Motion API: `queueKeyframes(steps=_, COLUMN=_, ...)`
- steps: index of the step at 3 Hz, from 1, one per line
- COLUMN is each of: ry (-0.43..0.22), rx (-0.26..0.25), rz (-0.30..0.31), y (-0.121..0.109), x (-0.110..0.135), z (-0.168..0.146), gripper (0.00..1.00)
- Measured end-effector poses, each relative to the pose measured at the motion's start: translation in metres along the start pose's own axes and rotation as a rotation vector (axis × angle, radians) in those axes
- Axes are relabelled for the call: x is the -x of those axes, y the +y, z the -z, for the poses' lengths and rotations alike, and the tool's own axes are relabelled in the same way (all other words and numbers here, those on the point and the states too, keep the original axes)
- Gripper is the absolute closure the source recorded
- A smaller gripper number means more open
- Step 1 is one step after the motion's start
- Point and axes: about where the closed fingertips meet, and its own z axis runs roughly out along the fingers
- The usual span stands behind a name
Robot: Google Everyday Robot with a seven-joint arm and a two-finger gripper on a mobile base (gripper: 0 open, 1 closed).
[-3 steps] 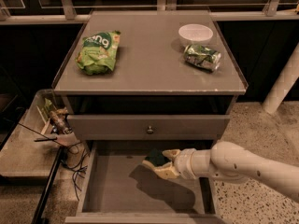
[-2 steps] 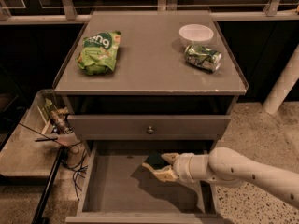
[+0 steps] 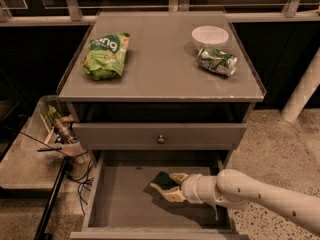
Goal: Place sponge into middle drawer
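Note:
The middle drawer is pulled open at the bottom of the grey cabinet, showing its flat grey floor. The sponge, dark green on top with pale foam below, is inside the drawer, right of centre and low over the floor. My gripper reaches in from the right on a white arm. Its tan fingers are closed on the sponge from either side. I cannot tell whether the sponge touches the floor.
The closed drawer front with a small knob is just above the arm. On the cabinet top lie a light-green snack bag, a white bowl and a crushed can. A low shelf with clutter and cables is at left.
My gripper has moved slightly left and down with the sponge, deeper into the open drawer and closer to its floor.

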Motion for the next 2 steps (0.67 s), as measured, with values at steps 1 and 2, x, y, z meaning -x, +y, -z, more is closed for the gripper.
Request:
queueKeyframes(steps=1, ry=0.003, rx=-0.004, rz=0.003, y=-0.005, x=-0.019, z=-0.017, gripper=1.0)
queueKeyframes(steps=2, ry=0.011, rx=-0.012, rz=0.007, y=-0.009, x=-0.031, z=-0.029, gripper=1.0)
